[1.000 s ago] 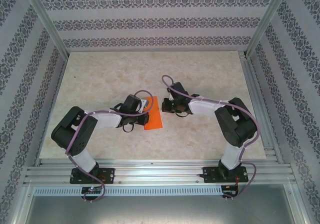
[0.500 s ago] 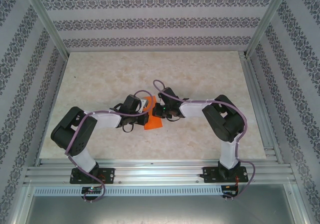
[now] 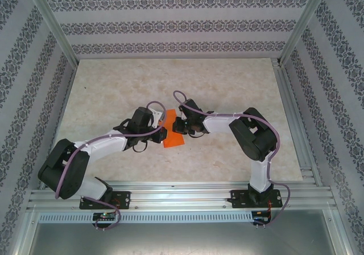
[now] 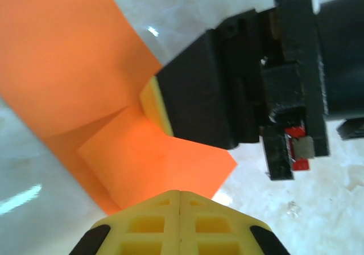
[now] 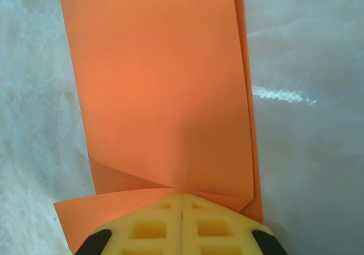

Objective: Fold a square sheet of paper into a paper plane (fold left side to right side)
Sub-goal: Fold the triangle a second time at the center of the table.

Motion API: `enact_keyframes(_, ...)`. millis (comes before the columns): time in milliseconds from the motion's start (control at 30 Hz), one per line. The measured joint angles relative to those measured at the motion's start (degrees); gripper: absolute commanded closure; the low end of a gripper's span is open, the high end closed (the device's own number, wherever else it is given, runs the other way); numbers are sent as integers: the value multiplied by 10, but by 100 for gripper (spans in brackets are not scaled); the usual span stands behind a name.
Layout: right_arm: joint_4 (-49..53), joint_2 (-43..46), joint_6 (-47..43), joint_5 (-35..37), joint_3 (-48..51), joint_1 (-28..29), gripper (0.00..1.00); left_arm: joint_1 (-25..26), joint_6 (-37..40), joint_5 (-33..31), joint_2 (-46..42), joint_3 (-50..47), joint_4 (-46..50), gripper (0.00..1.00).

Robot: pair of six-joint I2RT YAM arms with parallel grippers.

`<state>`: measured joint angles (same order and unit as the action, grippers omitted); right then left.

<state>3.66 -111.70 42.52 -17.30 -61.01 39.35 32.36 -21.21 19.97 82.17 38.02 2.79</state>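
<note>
Orange paper (image 5: 159, 84) sits half folded. Right pincer (image 5: 182, 209) just slid in beside left pincer (image 4: 179, 206), both closed, flattening the crease I guess.

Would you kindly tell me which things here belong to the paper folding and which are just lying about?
For the job: orange sheet of paper, partly folded; left gripper; right gripper, both shut.
Merely surroundings, none loose: marbled table; patterned walls; metal frame.
</note>
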Motion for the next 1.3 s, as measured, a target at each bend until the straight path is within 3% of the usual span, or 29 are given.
enact_keyframes(400, 15, -2, -2, 0, -9, 0, 97, 0, -3, 82, 100, -3, -48, 99)
enact_keyframes(1067, 35, -6, -7, 1, -21, 0, 97, 0, 11, 61, 110, -10, -37, 100)
enact_keyframes(1300, 43, -7, -9, 0, -25, -1, 97, -1, 9, 63, 94, -48, -80, 100)
